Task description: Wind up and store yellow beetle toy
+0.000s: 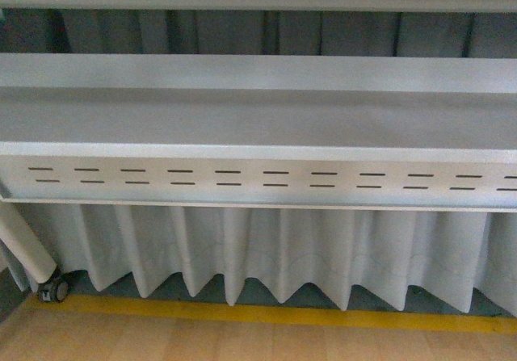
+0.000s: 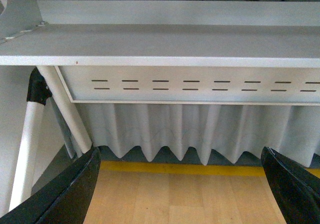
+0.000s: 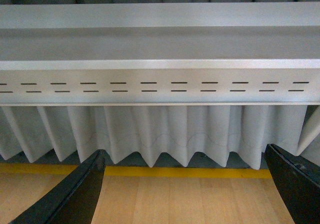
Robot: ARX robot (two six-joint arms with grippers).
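Front view is filled by a grey table point(image 1: 258, 119), seen from low down, with its slotted front panel point(image 1: 258, 182) across the middle and a pleated pale cloth point(image 1: 266, 252) hung beneath it. A wooden floor point(image 1: 202, 341) is shown below, crossed by a yellow strip point(image 1: 266, 314), and a white table leg point(image 1: 24, 244) ending in a caster point(image 1: 53, 290) is seen at the left edge.

The yellow beetle toy is not seen in any of the three views. Which way it lies from either arm, how its long axis runs and which arm is nearer therefore cannot be told.

The left gripper point(image 2: 180, 156) is held spread wide with nothing between its dark fingers point(image 2: 70, 194), and is pointed at the panel near the table's left leg. The right gripper point(image 3: 185, 154) is likewise spread wide and empty, and is faced toward the panel's middle.

Both wrists are judged to sit below the tabletop. The toy must be found before an arm can be chosen, so nothing of the task is judged to be done yet.
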